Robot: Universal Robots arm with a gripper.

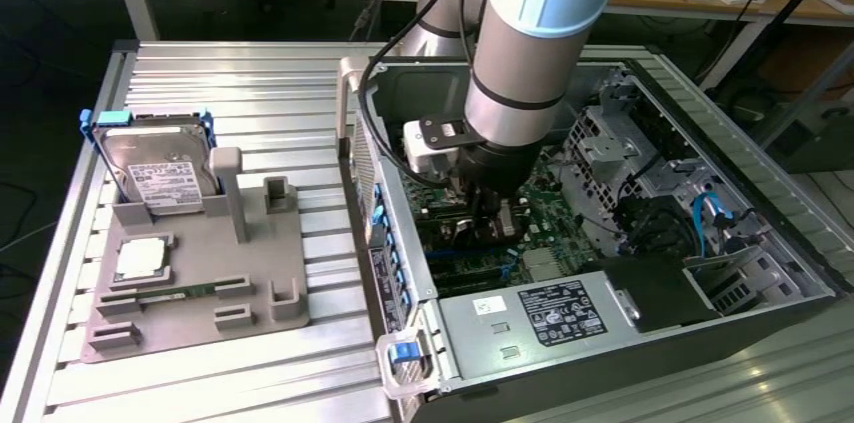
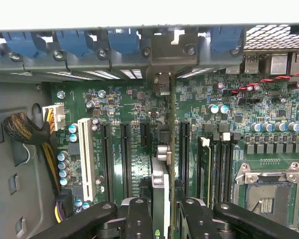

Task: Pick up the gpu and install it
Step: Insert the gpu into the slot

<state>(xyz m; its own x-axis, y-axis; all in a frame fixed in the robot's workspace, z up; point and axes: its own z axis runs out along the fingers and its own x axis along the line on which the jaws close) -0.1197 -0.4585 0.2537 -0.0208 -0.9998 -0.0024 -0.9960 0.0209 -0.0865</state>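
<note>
- Exterior view's right: boxy metal computer case lies open at the ribbed bench's edge.
- Green motherboard, half hidden by the arm.
- gpu: thin, edge-on, upright over black slots, its end cut off.
- gripper: black fingers pinch it.

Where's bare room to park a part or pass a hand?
Free: table slats past the hard drive end of the grey fixture, and the strip between fixture and PC case. Crowded: inside the case, pincer holding the gpu over the motherboard.
</note>
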